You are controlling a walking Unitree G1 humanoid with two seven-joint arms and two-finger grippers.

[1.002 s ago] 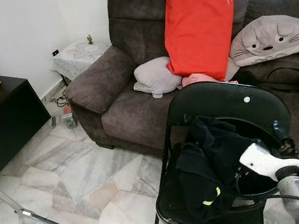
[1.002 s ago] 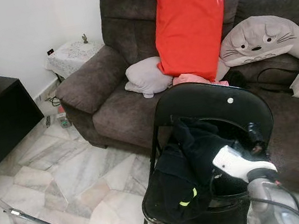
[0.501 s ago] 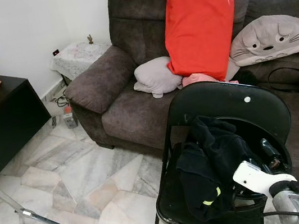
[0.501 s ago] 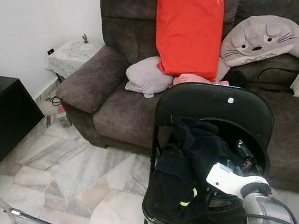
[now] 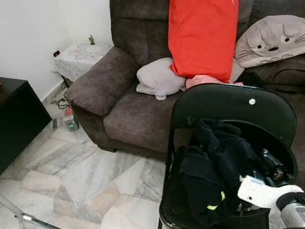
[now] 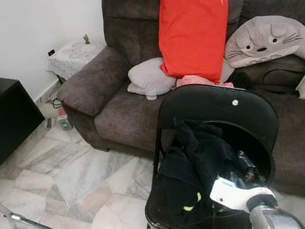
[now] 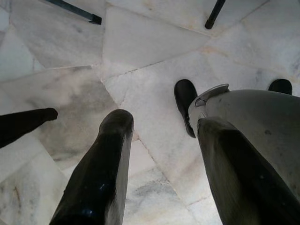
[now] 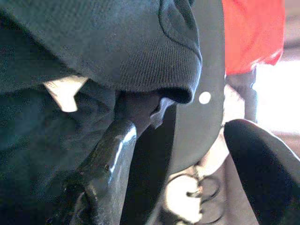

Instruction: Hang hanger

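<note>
A black garment [image 5: 216,165] with a yellow-green mark lies bunched on the seat of a black folding chair [image 5: 226,103]. I cannot make out a hanger among its folds. My right gripper [image 5: 270,167] reaches low over the seat at the garment's right side, in front of the backrest. In the right wrist view it [image 8: 183,154] is open, one finger [image 8: 108,159] touching the garment's ribbed hem [image 8: 154,70], the other finger [image 8: 262,173] apart. My left gripper [image 7: 161,136] hangs open over the marble floor, holding nothing.
A brown sofa [image 5: 126,95] stands right behind the chair with a red cushion [image 5: 202,25], a grey pillow [image 5: 158,78] and a cat-face cushion [image 5: 277,39]. A black cabinet [image 5: 3,126] is at the left. A metal stand leg [image 5: 36,223] crosses the floor.
My right arm has sunk and drawn back toward me, and the gripper now sits lower, close to the garment on the seat. The garment and chair have not moved.
</note>
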